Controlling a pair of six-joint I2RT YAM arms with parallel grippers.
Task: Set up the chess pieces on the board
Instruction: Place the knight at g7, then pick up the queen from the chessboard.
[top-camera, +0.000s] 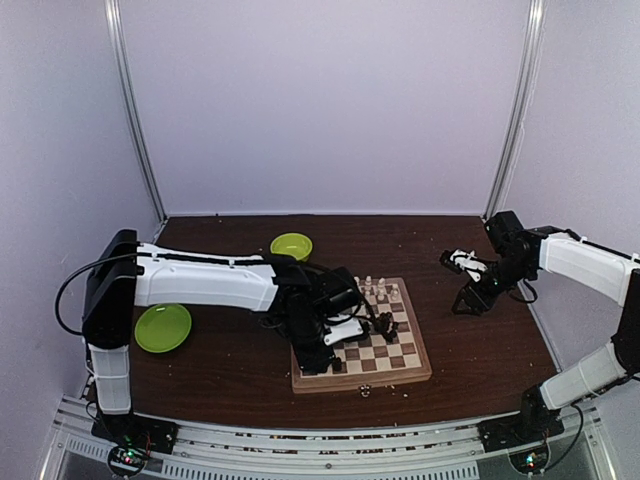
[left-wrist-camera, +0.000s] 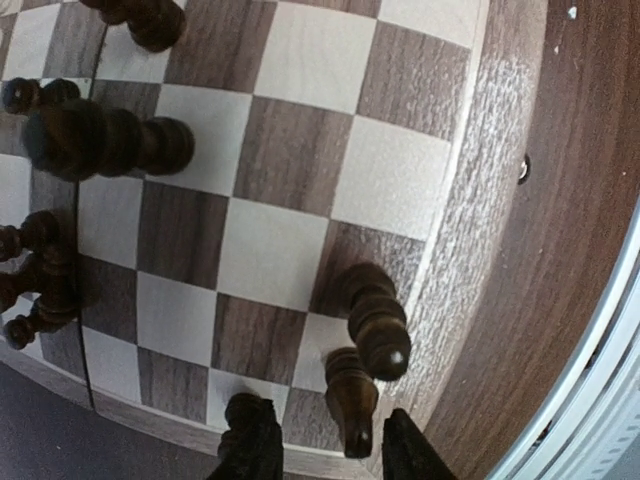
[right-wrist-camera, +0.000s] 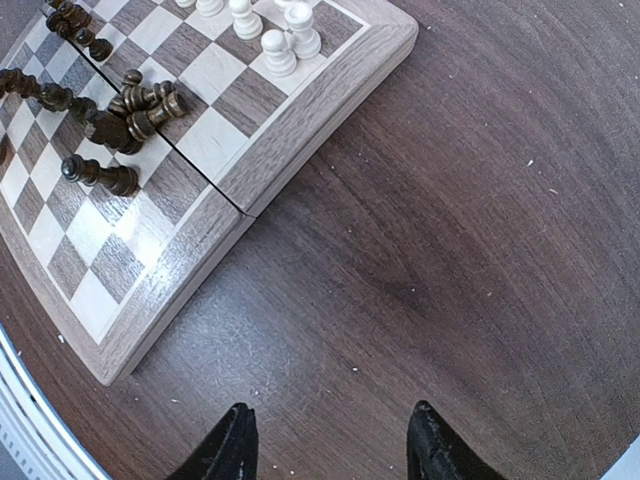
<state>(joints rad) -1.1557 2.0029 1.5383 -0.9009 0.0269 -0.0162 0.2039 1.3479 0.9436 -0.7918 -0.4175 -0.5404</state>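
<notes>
Left gripper (left-wrist-camera: 322, 412) — jaws apart — flanks a dark piece (left-wrist-camera: 350, 388).

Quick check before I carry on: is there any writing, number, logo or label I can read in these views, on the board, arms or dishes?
No text can be read in any view.
board: no letters or numbers on its rim.
white arm covers: no logo shows.
green plate and green bowl: unmarked.
circuit boards at the arm bases: too small to read.
</notes>
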